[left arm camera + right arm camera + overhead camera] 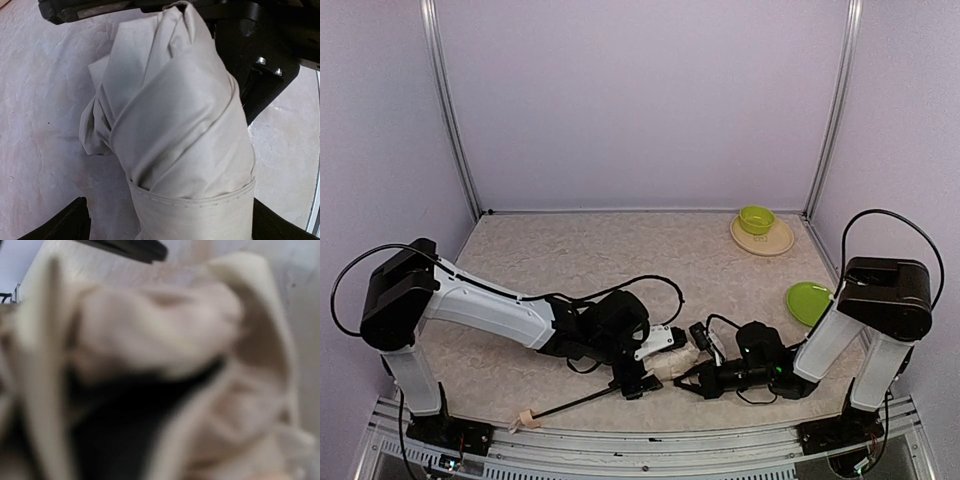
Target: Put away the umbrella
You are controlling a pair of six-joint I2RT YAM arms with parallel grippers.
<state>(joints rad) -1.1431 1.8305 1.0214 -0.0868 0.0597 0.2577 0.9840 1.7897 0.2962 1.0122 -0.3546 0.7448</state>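
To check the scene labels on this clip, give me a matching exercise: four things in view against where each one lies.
Things:
1. umbrella canopy
2. umbrella handle
3. green bowl
4. green plate

Places:
A. on the beige plate, far right
B. between the left gripper and the right gripper
C. lying flat by itself on the right, nearer than the bowl
D. at the near edge, on the end of the black shaft

Pairs: 1-B, 2-D, 3-A, 4-C.
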